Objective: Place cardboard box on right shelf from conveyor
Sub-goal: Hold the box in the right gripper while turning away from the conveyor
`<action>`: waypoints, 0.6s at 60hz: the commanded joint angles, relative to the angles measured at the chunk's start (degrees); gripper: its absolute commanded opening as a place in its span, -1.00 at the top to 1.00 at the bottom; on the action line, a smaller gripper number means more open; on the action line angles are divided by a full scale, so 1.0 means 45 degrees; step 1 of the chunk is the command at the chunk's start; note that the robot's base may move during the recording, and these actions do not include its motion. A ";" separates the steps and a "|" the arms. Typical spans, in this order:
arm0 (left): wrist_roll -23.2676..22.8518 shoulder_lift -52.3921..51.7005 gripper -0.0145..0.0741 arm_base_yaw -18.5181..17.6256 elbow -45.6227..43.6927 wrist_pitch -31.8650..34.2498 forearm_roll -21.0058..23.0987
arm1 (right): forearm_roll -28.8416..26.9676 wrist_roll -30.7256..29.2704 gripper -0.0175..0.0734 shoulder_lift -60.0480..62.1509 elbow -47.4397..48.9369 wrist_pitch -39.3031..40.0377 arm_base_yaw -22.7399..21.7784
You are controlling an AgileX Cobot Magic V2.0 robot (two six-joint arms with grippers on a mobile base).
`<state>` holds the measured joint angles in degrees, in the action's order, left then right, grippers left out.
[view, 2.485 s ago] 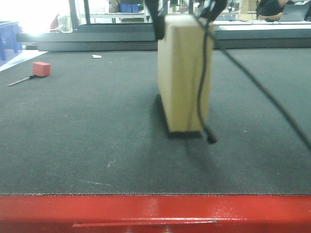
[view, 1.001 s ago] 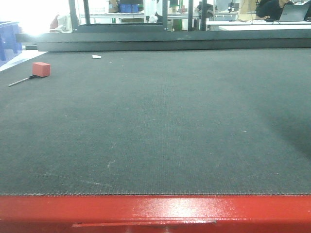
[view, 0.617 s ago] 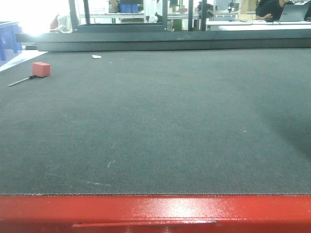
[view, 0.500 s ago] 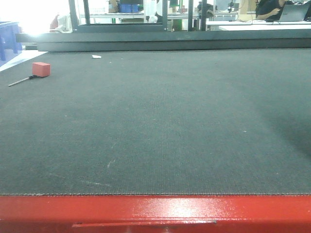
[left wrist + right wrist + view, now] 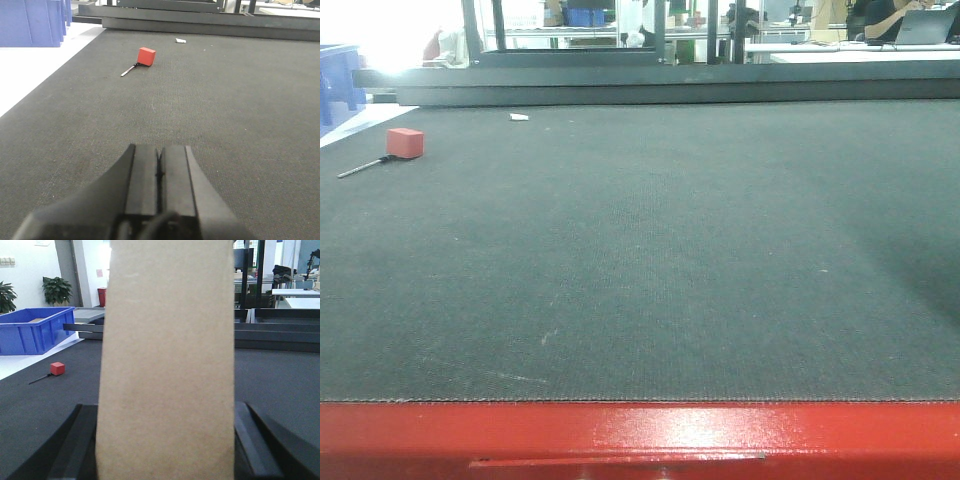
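Right wrist-mounted view is showing the plain tan-yellow rectangular cardboard box (image 5: 167, 360) filling the middle of the frame. The right tool (image 5: 167, 450) is spread wide around it, one dark finger pressing each narrow side, so it is holding the box upright. Behind the box the wide dark grey textured conveyor (image 5: 640, 250) is lying lower down. The front view is showing no box on that belt, so the box appears to be hanging clear of it.

The left tool (image 5: 159, 172) is hovering low over the belt with its fingers pressed flat together and nothing between them. A small red block (image 5: 405, 142) with a thin dark pin (image 5: 360, 167) beside it is sitting well apart, near the far left corner. A blue plastic bin (image 5: 35, 330) is standing beyond the belt's left edge.

Judging by this, the lift is done and the carry is under way. The right shelf is not showing in any view, so the next move is calling for the right arm to swing towards it, keeping the tall box upright and the grip firm until the base is resting on the steel.

Compared with the earliest front view, the box is no longer standing mid-belt with the tool and its cable at its top. The block and pin are lying where they were.
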<state>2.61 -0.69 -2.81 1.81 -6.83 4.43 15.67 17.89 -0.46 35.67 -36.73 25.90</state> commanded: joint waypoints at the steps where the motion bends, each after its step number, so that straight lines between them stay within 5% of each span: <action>1: 0.0004 -0.0187 0.94 0.0009 0.0107 0.1096 0.0075 | 0.0325 -0.0151 0.28 -0.0227 0.0296 0.1238 -0.0081; 36: 0.0004 -0.0187 0.94 0.0009 0.0107 0.1096 0.0075 | 0.0325 -0.0151 0.28 -0.0227 0.0282 0.1075 -0.0068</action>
<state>2.61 -0.69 -2.81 1.81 -6.83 4.43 15.67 17.89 -0.46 35.54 -37.59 25.90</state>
